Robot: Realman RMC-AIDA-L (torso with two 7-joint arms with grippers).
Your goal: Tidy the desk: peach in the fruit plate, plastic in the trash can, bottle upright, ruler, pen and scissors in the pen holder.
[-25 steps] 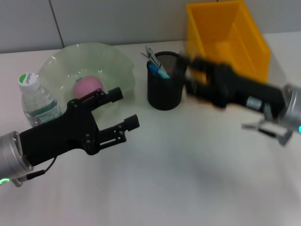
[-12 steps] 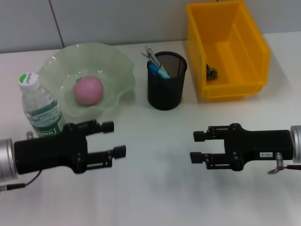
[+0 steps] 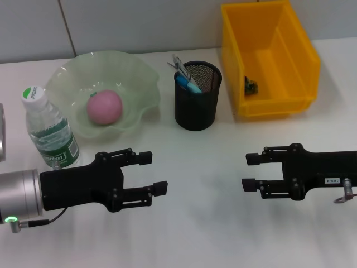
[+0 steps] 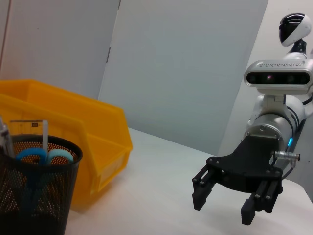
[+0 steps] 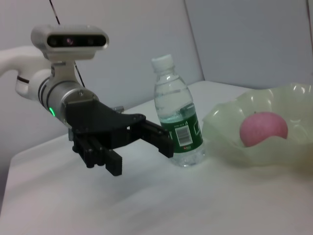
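The peach (image 3: pixel 104 107) lies in the pale green fruit plate (image 3: pixel 134 72) near the desk's (image 3: pixel 201 229) far left. Beside the plate, toward the left edge, the bottle (image 3: pixel 47 128) stands upright with its white cap on. The black mesh pen holder (image 3: pixel 196 109) sits mid-desk toward the far edge — scissors (image 4: pixel 36 157) with blue handles and a clear ruler (image 4: pixel 30 129) stand in it, along with a blue item that may be the pen. The yellow trash can (image 3: pixel 279 106) is at the far right with a small dark scrap inside. Nearer the front edge, the left gripper (image 3: pixel 153 171) and right gripper (image 3: pixel 249 171) hover apart, facing each other — both with fingers spread and holding nothing.
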